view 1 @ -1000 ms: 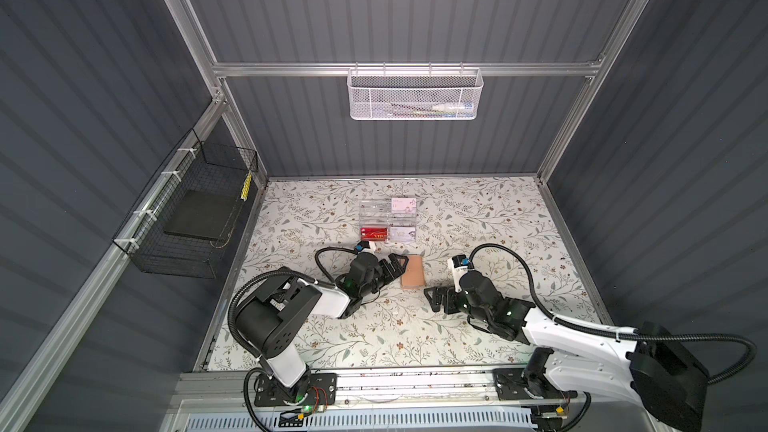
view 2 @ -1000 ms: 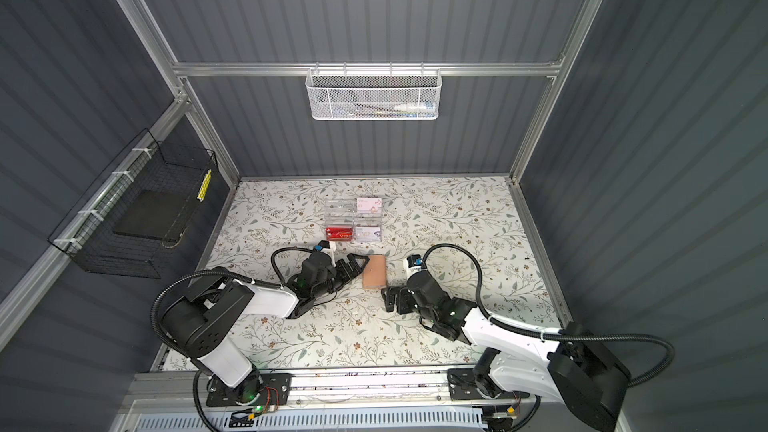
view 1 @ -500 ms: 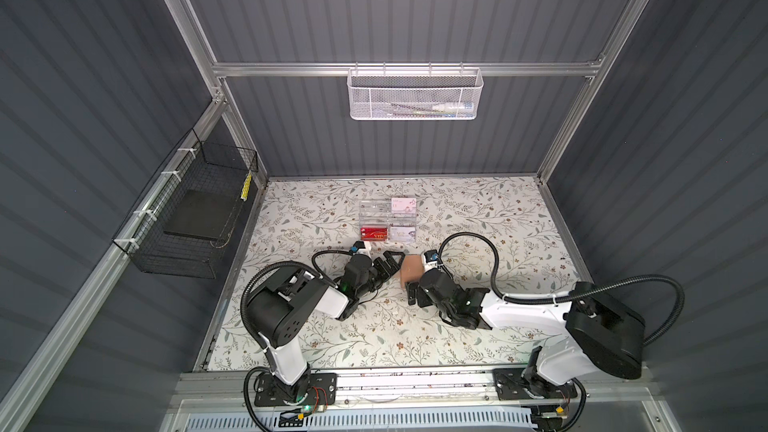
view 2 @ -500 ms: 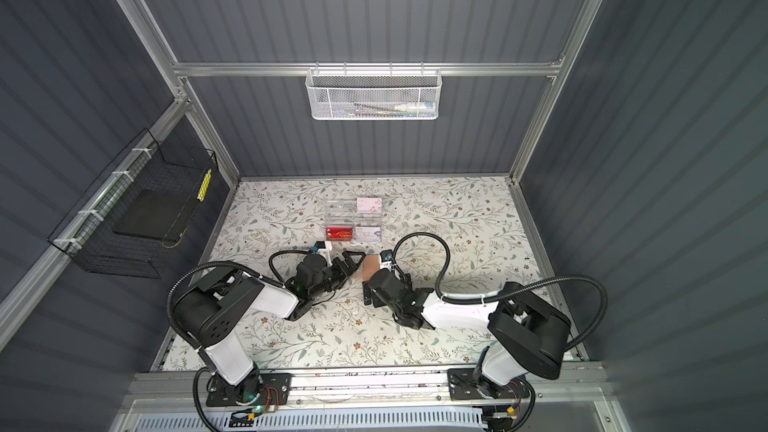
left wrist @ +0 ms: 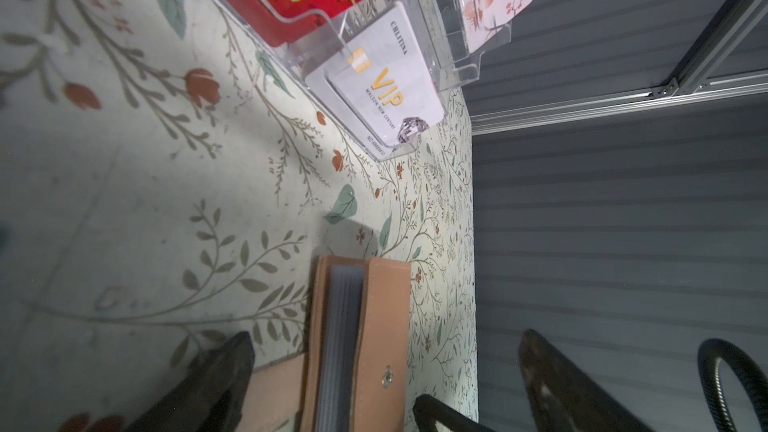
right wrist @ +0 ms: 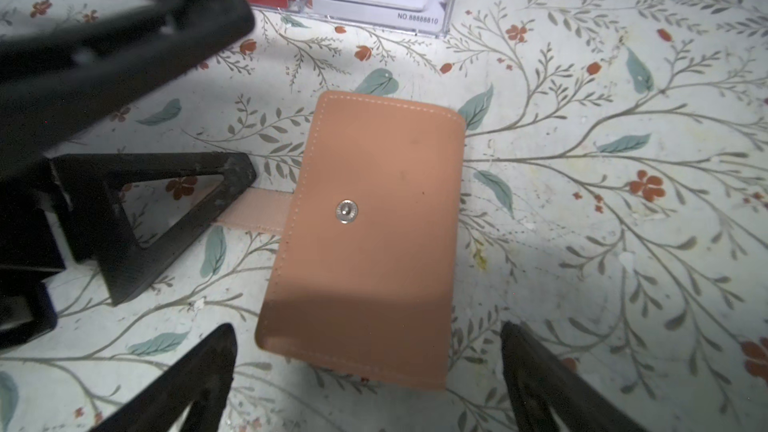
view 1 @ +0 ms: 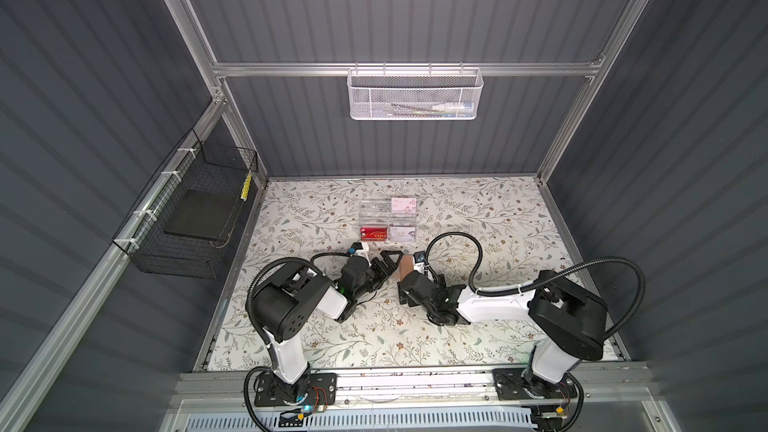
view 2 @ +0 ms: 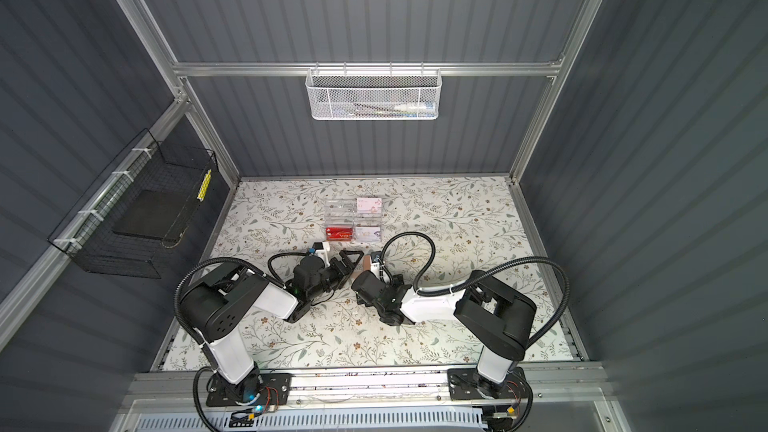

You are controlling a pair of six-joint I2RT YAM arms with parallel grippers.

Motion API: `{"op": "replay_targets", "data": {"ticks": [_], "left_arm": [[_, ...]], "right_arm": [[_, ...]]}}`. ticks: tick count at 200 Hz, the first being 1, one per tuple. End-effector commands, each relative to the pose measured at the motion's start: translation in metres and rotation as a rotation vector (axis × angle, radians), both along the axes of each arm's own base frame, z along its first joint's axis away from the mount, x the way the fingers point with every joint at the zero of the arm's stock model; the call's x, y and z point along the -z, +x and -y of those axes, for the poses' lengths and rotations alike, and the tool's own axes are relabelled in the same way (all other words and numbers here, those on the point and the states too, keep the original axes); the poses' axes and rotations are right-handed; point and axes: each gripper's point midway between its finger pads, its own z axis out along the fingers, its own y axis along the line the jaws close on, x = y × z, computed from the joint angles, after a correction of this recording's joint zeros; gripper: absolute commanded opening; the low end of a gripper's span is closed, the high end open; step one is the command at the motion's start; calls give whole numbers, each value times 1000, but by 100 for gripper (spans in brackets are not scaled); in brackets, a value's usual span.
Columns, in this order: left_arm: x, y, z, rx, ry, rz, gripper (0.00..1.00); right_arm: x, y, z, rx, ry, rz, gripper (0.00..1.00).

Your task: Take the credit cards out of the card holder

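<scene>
Tan card holder lies unopened at lower centre as right gripper swings in opposite left gripper, both with fingers apart.

The card holder has a tan leather-like cover, matt and smooth, with stitched edges. Its snap stud is bright polished metal, and its sleeve pages are greyish plastic. The card box is clear glossy acrylic. The tabletop carries a matt floral-printed covering, lightly scuffed. The right gripper jaws are black matt plastic, worn at the tips. The frame rail is satin aluminium.
</scene>
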Motion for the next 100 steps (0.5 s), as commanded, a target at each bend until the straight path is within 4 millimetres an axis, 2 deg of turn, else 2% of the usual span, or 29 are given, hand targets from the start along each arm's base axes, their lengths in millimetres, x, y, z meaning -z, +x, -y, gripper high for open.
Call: {"op": "replay_targets", "data": {"ticks": [1, 100], "left_arm": [[65, -27, -19, 0, 117, -208, 100], [75, -28, -20, -4, 109, -233, 100]], "right_arm": [[-1, 4, 3, 37, -35, 18, 99], [3, 10, 11, 82, -113, 24, 99]]}}
